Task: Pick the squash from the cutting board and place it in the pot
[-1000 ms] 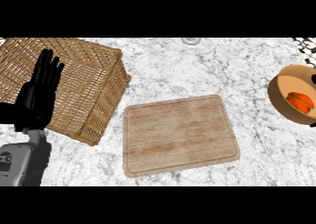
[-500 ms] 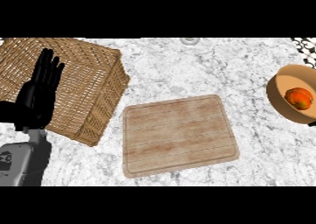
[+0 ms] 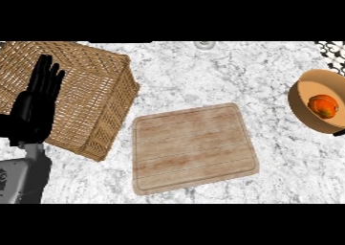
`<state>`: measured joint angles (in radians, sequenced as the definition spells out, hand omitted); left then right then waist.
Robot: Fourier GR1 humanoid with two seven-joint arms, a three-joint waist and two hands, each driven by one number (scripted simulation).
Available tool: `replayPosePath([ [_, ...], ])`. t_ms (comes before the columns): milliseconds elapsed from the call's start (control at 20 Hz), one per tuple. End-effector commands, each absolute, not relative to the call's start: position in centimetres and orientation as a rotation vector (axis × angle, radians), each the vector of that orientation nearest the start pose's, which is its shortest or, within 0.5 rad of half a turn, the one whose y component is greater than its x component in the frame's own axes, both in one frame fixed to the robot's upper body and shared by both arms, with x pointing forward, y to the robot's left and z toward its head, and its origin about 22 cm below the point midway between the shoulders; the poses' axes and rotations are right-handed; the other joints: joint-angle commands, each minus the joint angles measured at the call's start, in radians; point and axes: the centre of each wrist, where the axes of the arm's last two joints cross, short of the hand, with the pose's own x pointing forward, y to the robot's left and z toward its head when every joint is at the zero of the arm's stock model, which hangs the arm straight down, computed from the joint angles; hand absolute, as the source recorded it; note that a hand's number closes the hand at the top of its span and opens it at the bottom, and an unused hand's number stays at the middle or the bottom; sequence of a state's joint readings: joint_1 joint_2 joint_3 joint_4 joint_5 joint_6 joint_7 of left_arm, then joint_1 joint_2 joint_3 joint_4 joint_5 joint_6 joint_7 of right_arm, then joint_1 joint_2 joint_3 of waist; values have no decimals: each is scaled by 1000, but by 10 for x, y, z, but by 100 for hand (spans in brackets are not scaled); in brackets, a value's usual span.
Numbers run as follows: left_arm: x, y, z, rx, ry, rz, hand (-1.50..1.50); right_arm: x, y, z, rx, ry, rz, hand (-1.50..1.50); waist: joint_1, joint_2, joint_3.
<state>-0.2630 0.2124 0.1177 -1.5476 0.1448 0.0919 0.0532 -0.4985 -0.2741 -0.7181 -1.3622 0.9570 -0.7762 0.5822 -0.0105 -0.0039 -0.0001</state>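
The marbled counter (image 3: 196,76) carries everything here, and the biggest thing on it is the woven wicker basket (image 3: 90,95) filling the far left corner. Next in size, the wooden cutting board (image 3: 192,146) lies flat near the middle, toward the near edge, with nothing on its surface. At the right edge sits the tan pot (image 3: 302,103), partly cut off by the view, and the orange squash (image 3: 322,105) is already resting inside it, so by the look of things the placing is done. The left hand (image 3: 35,107) shows at the left edge in front of the basket, fingers straight and spread upward, holding nothing and simply resting. The right hand does not appear, so its state cannot be told. A small pale object (image 3: 205,45) peeks in at the far edge; what it is cannot be made out. The squash looks small, round and smooth-skinned, likely stiff and fairly light but prone to roll or slip; if it needed lifting, fingers and thumb curled round its widest part would suit best.
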Motion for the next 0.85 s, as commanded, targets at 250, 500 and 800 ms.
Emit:
replayPosePath([
  [250, 298, 282, 77, 119, -1769, 60, 0, 205, -396, 109, -1629, -1217, -942, -150, -1, 2, 0],
  [500, 306, 270, 77, 109, -1760, 51, 0, 163, -401, 120, -1626, -1198, -956, -150, 2, 3, 0],
  [800, 299, 259, 66, 112, -1755, 41, 0, 100, -395, 106, -1661, -1192, -922, -150, -3, 2, 0],
])
